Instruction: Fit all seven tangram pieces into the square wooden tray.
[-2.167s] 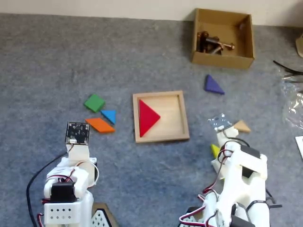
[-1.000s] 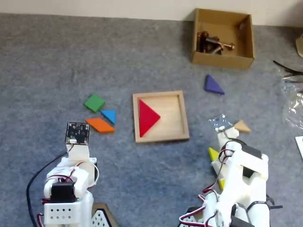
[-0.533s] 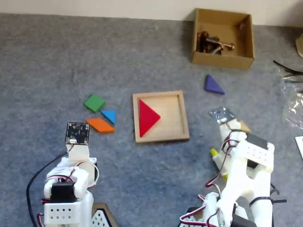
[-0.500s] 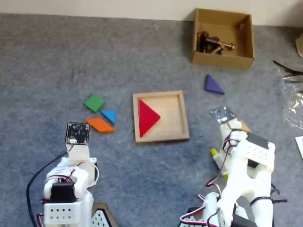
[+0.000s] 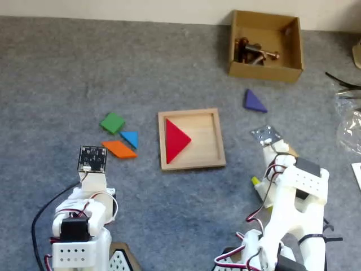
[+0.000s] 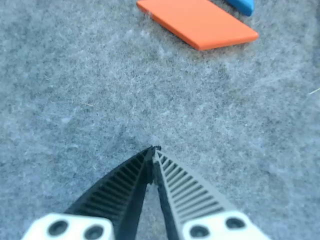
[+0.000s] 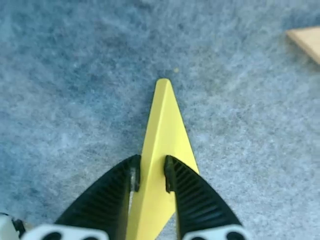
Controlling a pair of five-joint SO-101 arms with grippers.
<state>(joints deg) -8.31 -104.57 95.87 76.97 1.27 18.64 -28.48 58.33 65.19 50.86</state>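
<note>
My right hand [image 7: 150,169] pinches the yellow triangle [image 7: 162,120]. My left hand [image 6: 154,150] is pressed together over the worktop [image 6: 75,100], with the orange parallelogram [image 6: 197,22] just ahead. The wooden tray [image 5: 193,164] lies forward, between both hands.

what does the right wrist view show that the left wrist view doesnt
Right wrist view: the right pincer shut on a yellow triangle, and a tan piece farther off. Left wrist view: the left pincer shut on nothing, with an orange parallelogram and the corner of a blue piece beyond it. Both: the grey carpet.
</note>
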